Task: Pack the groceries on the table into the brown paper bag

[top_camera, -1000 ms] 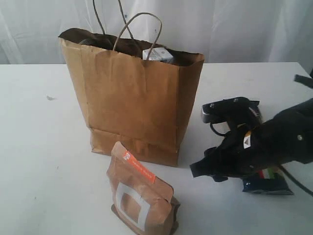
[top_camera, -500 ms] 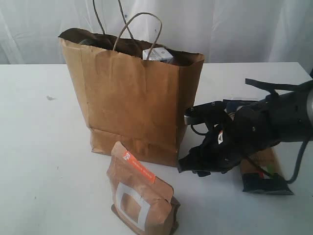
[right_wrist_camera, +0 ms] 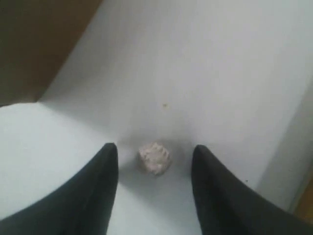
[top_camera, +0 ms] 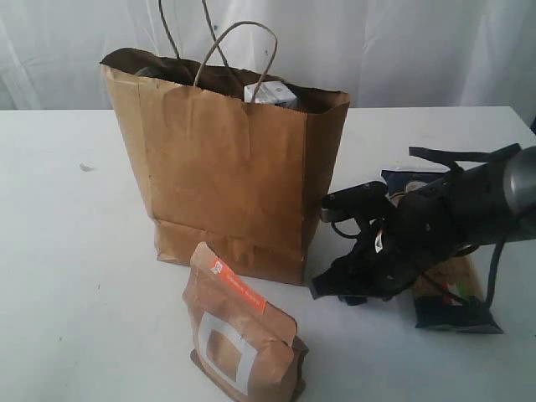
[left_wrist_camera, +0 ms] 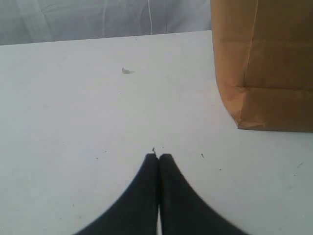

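Paper bag [top_camera: 226,167]: stands upright at centre frame in the exterior view, long axis vertical, mouth facing up, cord handles [top_camera: 239,42] rising from the top edge.
Carton [top_camera: 270,92]: a blue-white corner pokes up inside the bag's mouth, right of centre.
Pouch [top_camera: 239,335]: stands on the table [top_camera: 67,268] at lower centre, in front of the bag and apart from it. It leans, with the sealed top toward the upper left; the orange strip slants down to the right.
Spaghetti packet [top_camera: 456,311]: lies flat at the right, long axis running from mid-right down to lower right, dark end nearest the lower edge. The black arm crosses over its middle.
Right claw [top_camera: 331,289]: low over the table, just beside the bag's lower right corner and pointing mostly down.
Right claw, wrist view [right_wrist_camera: 154,149]: fingers [right_wrist_camera: 110,166] stand apart, gripping nothing. A small pale crumb [right_wrist_camera: 154,159] lies on the table between them, touching neither. The exterior view does not show this crumb.
Left claw [left_wrist_camera: 158,159]: seen only in its own wrist view, fingers pressed together and empty, well above bare table with the bag's corner [left_wrist_camera: 264,63] ahead.
Speck [left_wrist_camera: 126,70]: on the table, well clear of the bag; it also shows at the left in the exterior view.
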